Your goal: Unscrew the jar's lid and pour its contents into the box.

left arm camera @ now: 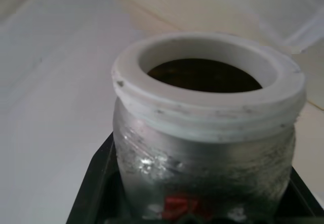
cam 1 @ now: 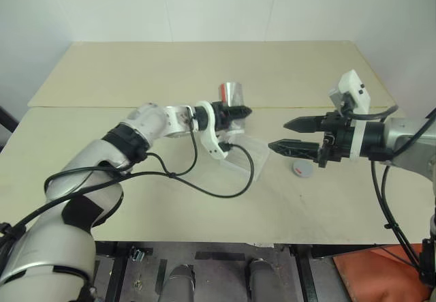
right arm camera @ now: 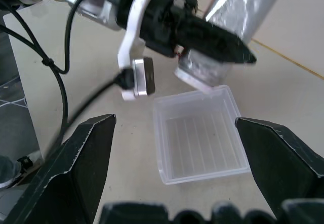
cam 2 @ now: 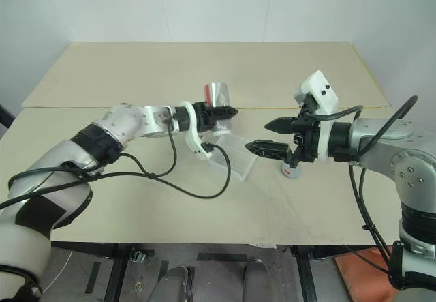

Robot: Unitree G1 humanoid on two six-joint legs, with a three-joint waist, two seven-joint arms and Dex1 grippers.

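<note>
I count one jar, one box, one lid and my two grippers over one pale table [cam 1: 327,200].

Near the table's middle, my left gripper [cam 1: 240,111] is clamped tight on the jar [cam 1: 232,93], its black fingers squeezed against the silvery side near the red-and-white label. The jar is lifted off the table and tilted. In my left wrist view its white threaded mouth [left arm camera: 207,82] stands uncovered, and the contents [left arm camera: 202,76] show as a dark brownish mass inside; I cannot make out single bits.

Just below the jar, at its six o'clock, lies the box [right arm camera: 200,133], flat on the table, translucent, with a ridged floor. My right wrist view shows the jar's mouth hanging just above the box's far rim.

At three o'clock from the box, my right gripper [cam 1: 294,135] hovers with its fingers spread wide apart, holding nothing and touching nothing.

The lid [cam 1: 302,169] lies on the table just below that gripper, at its five o'clock, apart from the box.
</note>
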